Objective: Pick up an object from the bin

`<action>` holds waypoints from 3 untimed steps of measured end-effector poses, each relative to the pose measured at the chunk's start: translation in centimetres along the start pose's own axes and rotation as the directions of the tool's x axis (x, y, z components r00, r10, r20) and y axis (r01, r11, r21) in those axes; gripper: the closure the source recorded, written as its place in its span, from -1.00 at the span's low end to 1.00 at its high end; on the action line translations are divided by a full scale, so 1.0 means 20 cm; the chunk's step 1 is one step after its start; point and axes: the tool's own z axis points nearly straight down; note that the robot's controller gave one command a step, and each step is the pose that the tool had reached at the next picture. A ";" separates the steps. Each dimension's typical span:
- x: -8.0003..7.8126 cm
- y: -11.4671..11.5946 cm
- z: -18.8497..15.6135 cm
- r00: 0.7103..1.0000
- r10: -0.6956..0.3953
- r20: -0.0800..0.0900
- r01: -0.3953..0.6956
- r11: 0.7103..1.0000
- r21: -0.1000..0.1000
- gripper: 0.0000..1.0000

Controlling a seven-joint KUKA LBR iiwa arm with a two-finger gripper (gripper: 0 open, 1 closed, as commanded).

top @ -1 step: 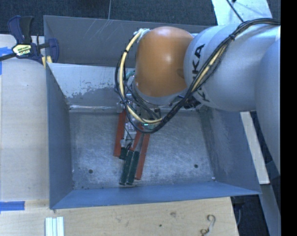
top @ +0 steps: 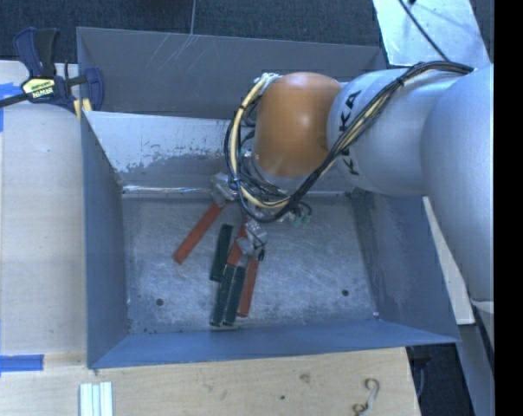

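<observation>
Grey metal bin (top: 101,232) on a table, with a few long sticks in it and a robot arm reaching down inside.
Seen from above, the gripper (top: 251,237) hangs low in the middle of the bin, under the arm's round orange cover (top: 292,128). It sits right over the top end of a small bunch, where two dark green sticks (top: 227,284) and a red-orange strip (top: 248,289) lie side by side. A red-orange stick (top: 196,234) lies slanted just to their left. I cannot tell how wide the pincer is open, or if it has hold of anything.
</observation>
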 end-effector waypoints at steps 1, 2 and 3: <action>0.20 0.44 -0.01 0.953 -0.302 0.001 0.302 0.953 -0.001 -1.00; 0.42 -0.06 -0.15 0.701 -0.713 -0.002 0.713 0.701 0.001 -1.00; 0.32 0.08 0.00 0.541 -0.841 0.003 0.841 0.541 0.001 -1.00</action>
